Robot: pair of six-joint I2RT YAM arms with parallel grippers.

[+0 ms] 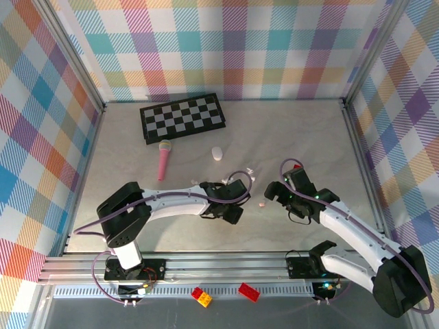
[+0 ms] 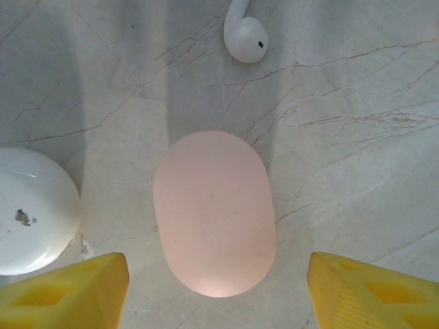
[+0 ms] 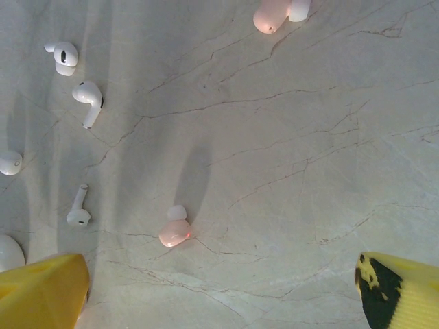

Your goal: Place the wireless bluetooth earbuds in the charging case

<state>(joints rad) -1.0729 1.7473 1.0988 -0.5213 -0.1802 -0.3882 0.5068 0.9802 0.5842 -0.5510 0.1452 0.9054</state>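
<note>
A pink charging case [image 2: 214,212] lies closed on the marble table, between the yellow fingers [image 2: 68,291] of my left gripper [image 2: 218,296]. The jaws stand apart from it, with a gap on each side. A white earbud [image 2: 245,34] lies just beyond the case. My left gripper [image 1: 230,204] is low at mid-table. My right gripper [image 3: 219,295] is open over bare table, with a pinkish earbud [image 3: 175,232] ahead of it. White earbuds [image 3: 89,99] lie scattered to the left, and another pinkish one [image 3: 274,14] lies at the top. In the top view my right gripper [image 1: 280,195] sits right of the pinkish earbud [image 1: 262,204].
A white case [image 2: 31,209] lies left of the pink one, and another white case [image 1: 217,153] sits farther back. A pink microphone [image 1: 164,159] and a chessboard [image 1: 182,116] lie at the back left. Lego bricks [image 1: 201,296] sit below the front rail. Checkered walls enclose the table.
</note>
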